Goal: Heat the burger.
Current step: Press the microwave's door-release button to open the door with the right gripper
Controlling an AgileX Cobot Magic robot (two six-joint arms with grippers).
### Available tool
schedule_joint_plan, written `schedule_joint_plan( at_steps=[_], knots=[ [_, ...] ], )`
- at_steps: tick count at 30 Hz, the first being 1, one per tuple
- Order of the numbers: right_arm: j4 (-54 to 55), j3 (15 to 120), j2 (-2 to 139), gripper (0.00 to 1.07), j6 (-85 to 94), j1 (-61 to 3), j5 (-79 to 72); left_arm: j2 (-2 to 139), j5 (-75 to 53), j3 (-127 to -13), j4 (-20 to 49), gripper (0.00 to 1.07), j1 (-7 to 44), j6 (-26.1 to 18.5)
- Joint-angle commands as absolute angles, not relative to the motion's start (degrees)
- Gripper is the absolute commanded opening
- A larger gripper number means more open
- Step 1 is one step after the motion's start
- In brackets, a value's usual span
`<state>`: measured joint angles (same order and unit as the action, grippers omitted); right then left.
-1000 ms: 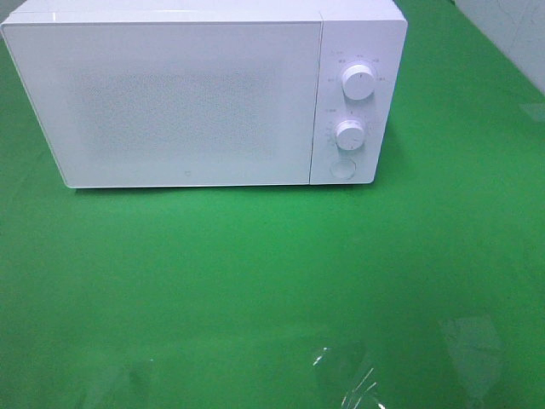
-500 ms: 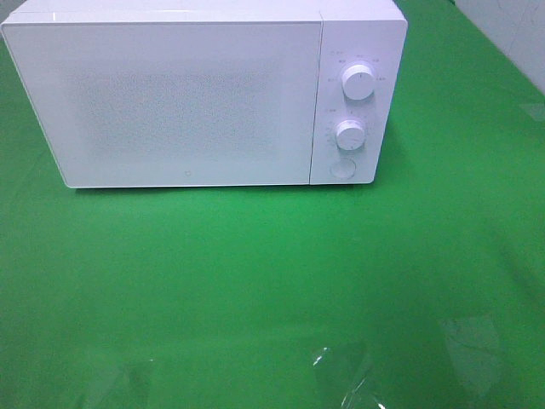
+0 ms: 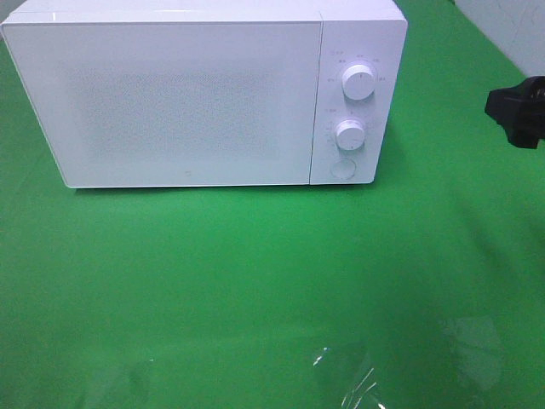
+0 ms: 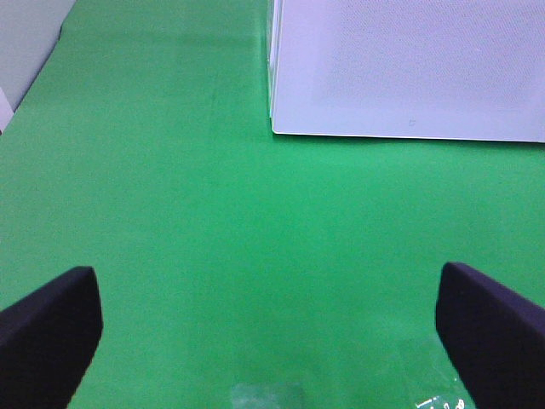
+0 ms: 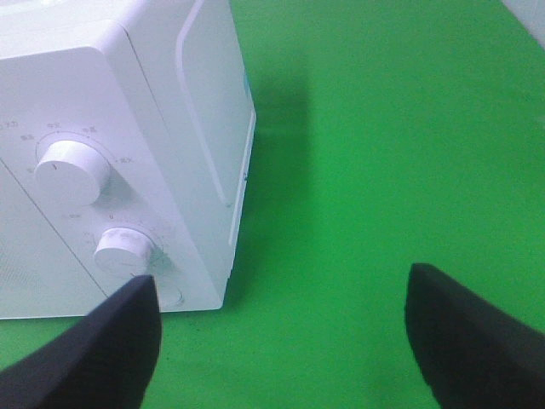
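Obstacle for you: white microwave [image 3: 187,94] along the desk's far edge, door [image 3: 170,102] shut. Open green desk cover [image 3: 255,290] runs from its front to the near edge. A lane lies between its right side and the right edge; the right gripper [image 5: 281,336] hangs there.

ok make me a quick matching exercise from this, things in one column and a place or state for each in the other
Things:
1 microwave door
2 upper dial
3 round button
4 right gripper

Places or states:
a jaws wide apart, nothing between them
b shut
c bottom of the control panel
d top of the control panel

Pairs: 1-b, 2-d, 3-c, 4-a
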<state>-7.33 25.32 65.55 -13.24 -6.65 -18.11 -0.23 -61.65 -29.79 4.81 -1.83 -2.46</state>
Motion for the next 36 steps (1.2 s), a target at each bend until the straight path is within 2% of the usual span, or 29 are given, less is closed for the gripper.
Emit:
schedule_joint_plan(
  at_steps=[1, 5, 9, 12, 14, 15, 16, 20, 21, 24, 26, 27, 28, 33, 35, 36],
  knots=[
    [-7.6, 25.3, 68.0, 0.76, -12.9, -6.2, -22.1, -1.1, -61.2, -29.6, 4.9, 0.99, -1.5, -2.1],
    [-6.2, 23.6, 71.0, 0.76, -12.5, -6.2, -28.4, -1.1, -61.2, -29.6, 4.9, 0.99, -1.5, -2.1],
    [1.7, 17.4, 76.2, 0.76, -7.8, -6.4, -43.3, -1.1, -61.2, -29.6, 4.9, 0.99, -1.5, -2.1],
    [3.3, 16.4, 76.8, 0.76, -6.6, -6.5, -45.3, -1.1, -61.2, -29.6, 4.9, 0.99, -1.5, -2.1],
    [12.0, 13.4, 78.7, 0.76, 0.5, -10.7, -51.3, -1.1, -61.2, -29.6, 4.9, 0.99, -1.5, -2.1],
    [12.0, 13.4, 78.7, 0.76, 0.5, -10.7, -51.3, -1.1, -61.2, -29.6, 4.9, 0.99, -1.5, -2.1],
    [17.0, 12.3, 79.3, 0.76, 4.3, -14.3, -53.9, -1.1, -61.2, -29.6, 4.9, 0.99, -1.5, -2.1],
    [23.6, 11.8, 80.2, 0.76, 8.5, -19.3, -57.0, -1.1, -61.2, -29.6, 4.9, 0.99, -1.5, -2.1],
    [27.7, 11.8, 81.0, 0.76, 10.9, -23.1, -58.3, -1.1, -61.2, -29.6, 4.9, 0.99, -1.5, -2.1],
    [29.2, 11.8, 81.4, 0.76, 11.7, -25.0, -59.0, -1.1, -61.2, -29.6, 4.9, 0.99, -1.5, -2.1],
    [35.2, 11.9, 83.7, 0.76, 13.9, -32.1, -63.1, -1.1, -61.2, -29.6, 4.9, 0.99, -1.5, -2.1],
    [35.2, 11.9, 83.7, 0.76, 13.9, -32.1, -63.1, -1.1, -61.2, -29.6, 4.9, 0.99, -1.5, -2.1],
    [37.9, 11.9, 85.0, 0.76, 13.9, -35.6, -64.9, -1.1, -61.2, -29.6, 4.9, 0.99, -1.5, -2.1],
    [41.7, 11.9, 86.9, 0.76, 13.9, -40.0, -66.9, -1.1, -61.2, -29.6, 4.9, 0.99, -1.5, -2.1],
    [47.6, 13.2, 89.4, 0.76, 14.0, -45.1, -67.3, -1.1, -61.2, -29.6, 4.9, 0.99, -1.5, -2.1],
    [47.6, 13.2, 89.4, 0.76, 14.0, -45.1, -67.3, -1.1, -61.2, -29.6, 4.9, 0.99, -1.5, -2.1]
  ],
)
